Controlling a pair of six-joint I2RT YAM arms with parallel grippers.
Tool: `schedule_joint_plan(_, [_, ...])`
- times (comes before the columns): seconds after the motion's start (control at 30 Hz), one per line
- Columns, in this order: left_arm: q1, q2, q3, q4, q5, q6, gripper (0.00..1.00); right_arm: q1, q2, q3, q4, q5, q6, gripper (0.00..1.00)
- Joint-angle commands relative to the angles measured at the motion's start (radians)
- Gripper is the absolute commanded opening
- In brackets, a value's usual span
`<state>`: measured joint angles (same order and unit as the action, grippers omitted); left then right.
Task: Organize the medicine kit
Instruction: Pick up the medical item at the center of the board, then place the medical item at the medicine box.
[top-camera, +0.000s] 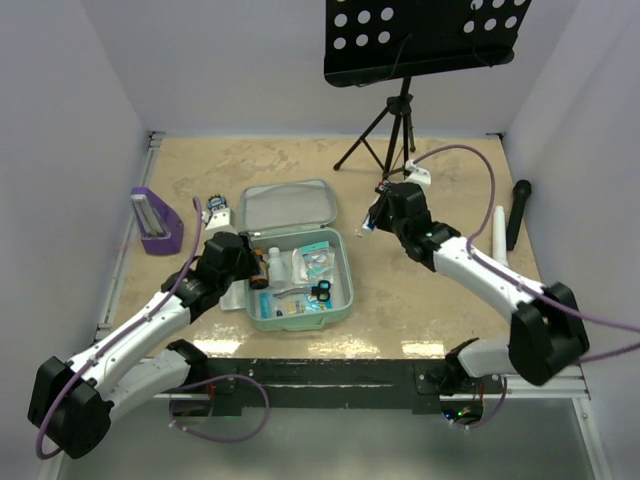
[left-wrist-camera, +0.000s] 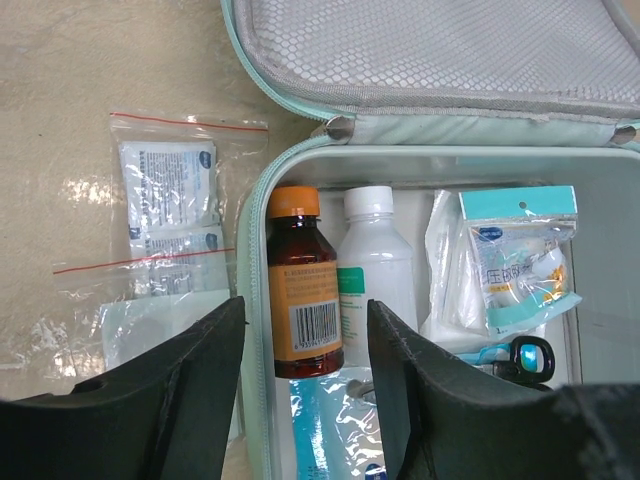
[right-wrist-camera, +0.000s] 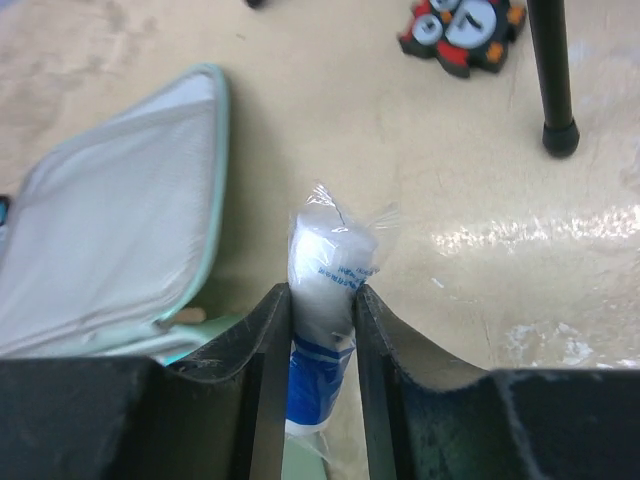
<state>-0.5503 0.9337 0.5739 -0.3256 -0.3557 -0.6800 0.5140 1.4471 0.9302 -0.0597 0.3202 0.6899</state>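
The open medicine kit (top-camera: 300, 325) sits mid-table (top-camera: 440, 310), close to the near edge. It holds a brown bottle (left-wrist-camera: 303, 290), a white bottle (left-wrist-camera: 375, 270) and packets. The left fingers (left-wrist-camera: 200, 350) are spread wide over its left wall. The right fingers (right-wrist-camera: 272, 330) squeeze a wrapped roll (right-wrist-camera: 325, 260).

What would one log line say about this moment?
right hand: shut on wrapped white packet, beside lid of medicine kit | left hand: open above brown bottle in kit

Layout, table top.
Medicine kit (top-camera: 347, 290) centre, lid (top-camera: 288, 209) behind; bottles (left-wrist-camera: 304, 290) in its left end; sachet bag (left-wrist-camera: 165, 220) outside left, wrapped roll (right-wrist-camera: 325, 270) right.
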Motion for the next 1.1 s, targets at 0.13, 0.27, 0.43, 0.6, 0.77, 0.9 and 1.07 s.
schedule_joint_plan(0.13, [0.007, -0.084, 0.031, 0.013, -0.006, -0.045, 0.56, 0.201, -0.274, -0.010, -0.040, -0.136, -0.227, 0.22])
schedule_joint_plan(0.27, [0.007, -0.105, 0.000, 0.034, -0.002, -0.101, 0.56, 0.305, -0.173, 0.030, -0.057, -0.210, -0.295, 0.20])
schedule_joint_plan(0.43, [0.007, -0.144, -0.034, 0.019, 0.000, -0.154, 0.55, 0.374, -0.030, 0.088, -0.065, -0.230, -0.354, 0.21])
schedule_joint_plan(0.6, [0.007, -0.231, -0.065, -0.003, -0.031, -0.167, 0.55, 0.412, 0.065, 0.156, -0.049, -0.231, -0.395, 0.22])
schedule_joint_plan(0.77, [0.009, -0.297, -0.089, -0.038, -0.051, -0.181, 0.55, 0.419, 0.147, 0.205, -0.031, -0.237, -0.403, 0.22])
schedule_joint_plan(0.9, [0.009, -0.325, -0.103, -0.062, -0.054, -0.193, 0.55, 0.419, 0.229, 0.243, -0.031, -0.233, -0.395, 0.21])
schedule_joint_plan(1.07, [0.009, -0.346, -0.115, -0.075, -0.062, -0.194, 0.55, 0.417, 0.305, 0.265, -0.022, -0.230, -0.389, 0.20])
